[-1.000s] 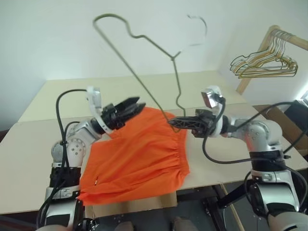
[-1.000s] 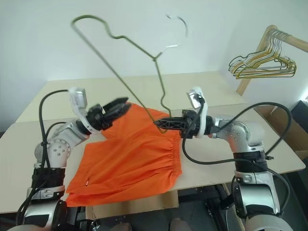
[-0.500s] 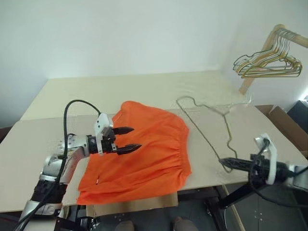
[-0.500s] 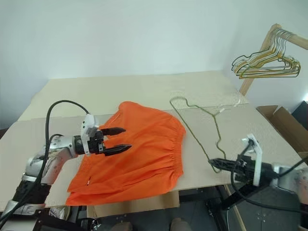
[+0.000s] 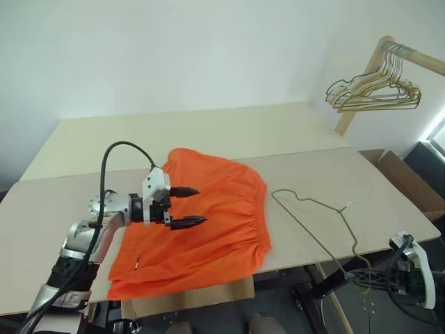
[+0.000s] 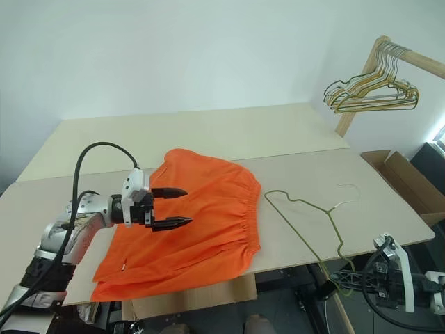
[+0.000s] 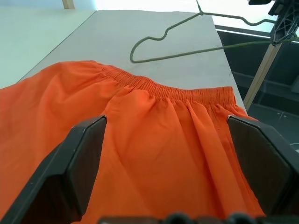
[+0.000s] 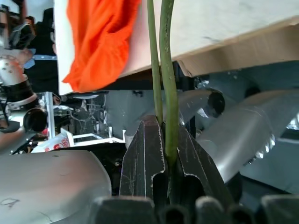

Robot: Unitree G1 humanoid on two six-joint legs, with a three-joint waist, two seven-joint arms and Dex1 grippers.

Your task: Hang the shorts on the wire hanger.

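Lying flat on the table, the shorts are spread toward the near edge, their gathered waistband facing the robot's right and one lower corner reaching the table's front edge. The left gripper hovers over the shorts' left half, its two black fingers spread wide apart with nothing between them; in the left wrist view the orange fabric lies below the parted fingers, and contact with the fabric cannot be confirmed. The hanger is held over the table just right of the shorts, apart from the waistband, its hook pointing toward the far right. One end of the hanger reaches past the table's front edge to the right gripper, which is just off the table's front right corner. The right wrist view shows that gripper's fingers closed tight on the hanger wire, two strands rising from between them. A bunch of gold hangers hangs on a wooden rack at the far right. A cardboard box stands beyond the table's right end.
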